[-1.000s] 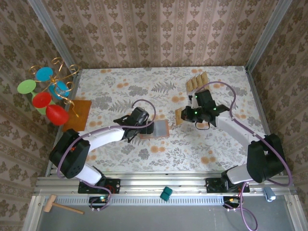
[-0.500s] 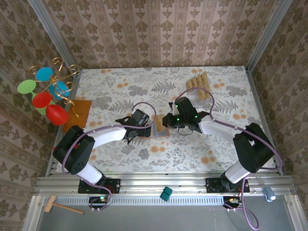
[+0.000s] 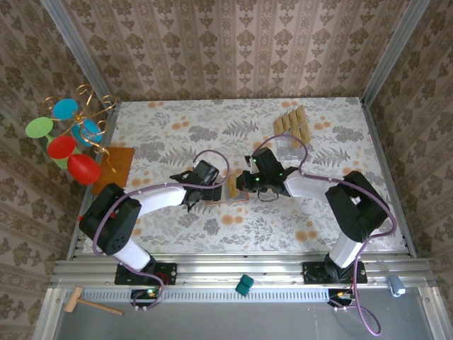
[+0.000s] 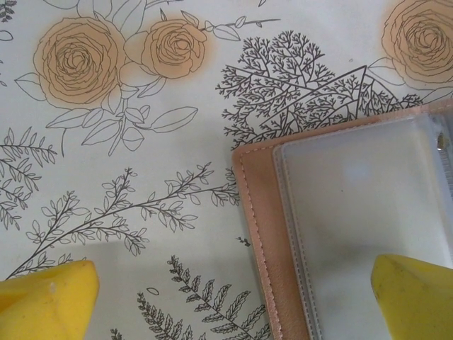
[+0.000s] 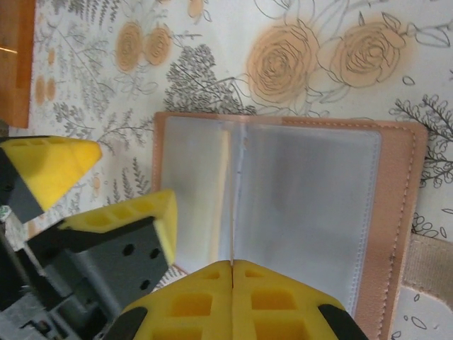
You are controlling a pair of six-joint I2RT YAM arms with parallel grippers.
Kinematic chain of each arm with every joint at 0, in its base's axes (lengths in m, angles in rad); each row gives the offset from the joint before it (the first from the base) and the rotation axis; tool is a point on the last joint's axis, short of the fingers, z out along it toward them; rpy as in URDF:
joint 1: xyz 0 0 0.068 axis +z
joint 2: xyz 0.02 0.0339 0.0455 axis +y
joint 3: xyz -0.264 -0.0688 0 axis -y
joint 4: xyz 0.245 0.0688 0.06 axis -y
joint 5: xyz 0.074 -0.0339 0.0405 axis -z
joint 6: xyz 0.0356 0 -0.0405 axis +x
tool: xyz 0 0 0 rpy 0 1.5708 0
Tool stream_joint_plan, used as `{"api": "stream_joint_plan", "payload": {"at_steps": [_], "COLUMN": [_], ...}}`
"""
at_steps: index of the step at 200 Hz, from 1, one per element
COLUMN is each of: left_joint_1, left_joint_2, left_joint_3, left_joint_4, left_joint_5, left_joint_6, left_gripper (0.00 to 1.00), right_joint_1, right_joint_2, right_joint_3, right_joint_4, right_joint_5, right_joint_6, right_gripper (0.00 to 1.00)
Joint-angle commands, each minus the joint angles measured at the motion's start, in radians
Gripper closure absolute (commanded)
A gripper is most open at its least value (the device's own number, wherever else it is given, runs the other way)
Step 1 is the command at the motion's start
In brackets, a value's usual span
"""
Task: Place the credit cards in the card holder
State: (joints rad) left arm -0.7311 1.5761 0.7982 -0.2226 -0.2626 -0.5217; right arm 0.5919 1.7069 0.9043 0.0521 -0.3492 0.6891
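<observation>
Pinching one credit card (image 3: 231, 183) in the closed right end effector (image 5: 232, 268), edge-on over the open card holder (image 5: 311, 191) mid-surface, its face barely showing. Spreading the left end effector (image 4: 230, 301) wide at the holder's left edge, fingertips cut off. Showing spare credit cards (image 3: 291, 122) far right.

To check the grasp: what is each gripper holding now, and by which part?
The right gripper is shut on one credit card, pinching one end. The left gripper is open, holding nothing.

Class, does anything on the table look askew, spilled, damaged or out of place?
Nothing stands out. The card holder lies open and flat with no visible damage, and the spare credit cards sit in a neat row.
</observation>
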Motion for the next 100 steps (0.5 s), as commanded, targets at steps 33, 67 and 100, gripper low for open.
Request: {"api": "stream_joint_plan", "payload": {"at_steps": [33, 67, 100], "left_joint_1": [0.007, 0.006, 0.014], "left_joint_2": [0.003, -0.009, -0.031], "left_joint_3": [-0.031, -0.069, -0.108], "left_joint_4": [0.028, 0.031, 0.032], "left_joint_5": [-0.003, -0.012, -0.018], "left_joint_6": [0.012, 0.002, -0.004], "left_gripper": [0.00, 0.00, 0.00], "right_joint_1": [0.002, -0.001, -0.007], "right_joint_2": [0.025, 0.023, 0.016], "right_joint_3": [-0.032, -0.039, -0.050], "right_joint_4": [0.038, 0.042, 0.043], "right_joint_5": [0.003, 0.006, 0.010], "right_joint_6": [0.013, 0.014, 0.015], "right_gripper": [1.00, 1.00, 1.00]}}
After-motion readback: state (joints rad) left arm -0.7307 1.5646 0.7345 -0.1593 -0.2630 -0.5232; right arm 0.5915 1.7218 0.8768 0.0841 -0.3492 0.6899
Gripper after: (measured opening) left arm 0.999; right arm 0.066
